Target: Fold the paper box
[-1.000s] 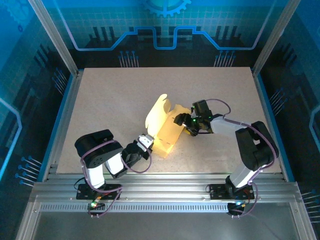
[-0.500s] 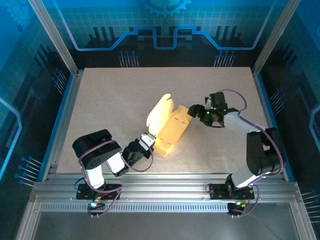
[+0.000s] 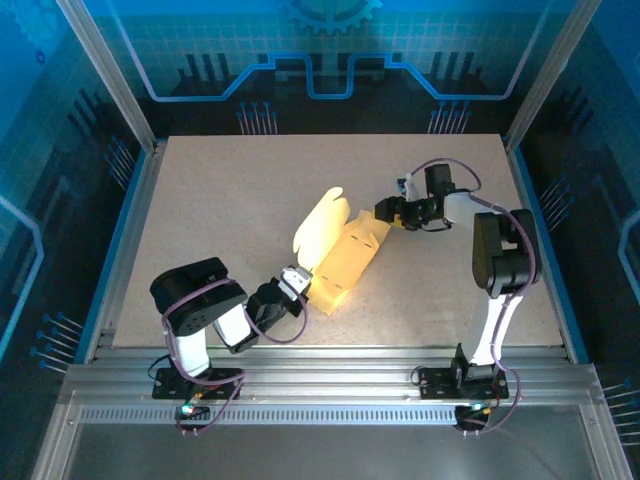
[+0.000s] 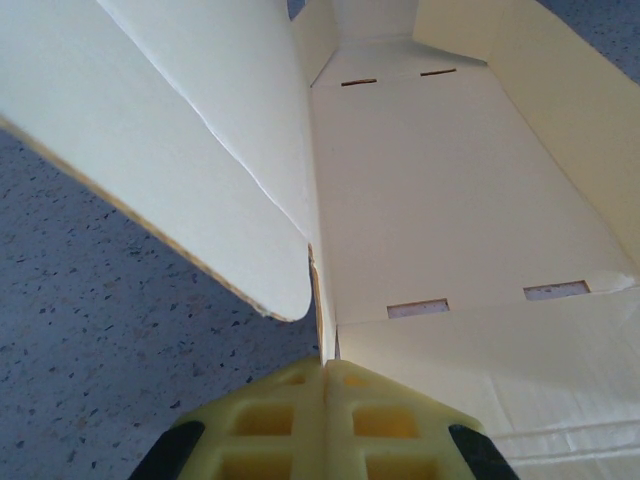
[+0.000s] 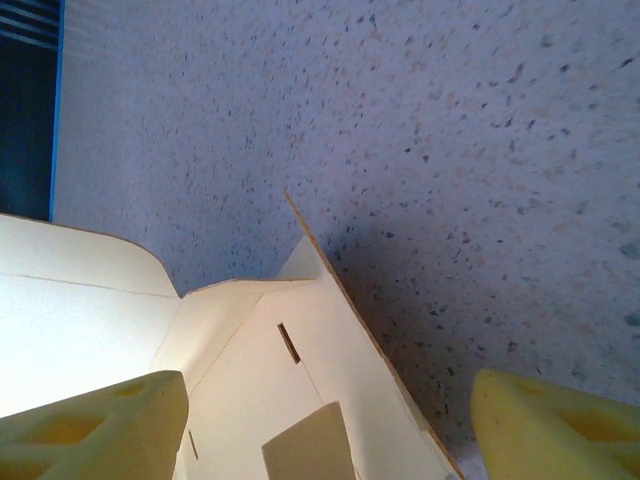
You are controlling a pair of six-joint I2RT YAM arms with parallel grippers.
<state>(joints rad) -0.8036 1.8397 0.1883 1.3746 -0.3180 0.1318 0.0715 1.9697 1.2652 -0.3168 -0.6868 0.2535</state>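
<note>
The pale yellow paper box (image 3: pixel 345 258) lies half-formed in the middle of the table, one rounded flap (image 3: pixel 318 230) standing up at its left. My left gripper (image 3: pixel 297 283) is shut on the box's near wall; in the left wrist view its fingertips (image 4: pixel 325 375) pinch a thin card edge, with the slotted floor (image 4: pixel 450 210) beyond. My right gripper (image 3: pixel 388 213) is open at the box's far right corner. In the right wrist view its fingers (image 5: pixel 100 420) straddle the box's upright side wall (image 5: pixel 350 340) without touching it.
The speckled beige table (image 3: pixel 220 200) has free room on all sides of the box. Aluminium rails (image 3: pixel 320 375) run along the near edge by the arm bases, and frame posts (image 3: pixel 110 75) stand at the back corners.
My right gripper pulled back from the box, swung out right, then returned open to its far corner. The raised wall on the right side still stands up. The left arm held still.
</note>
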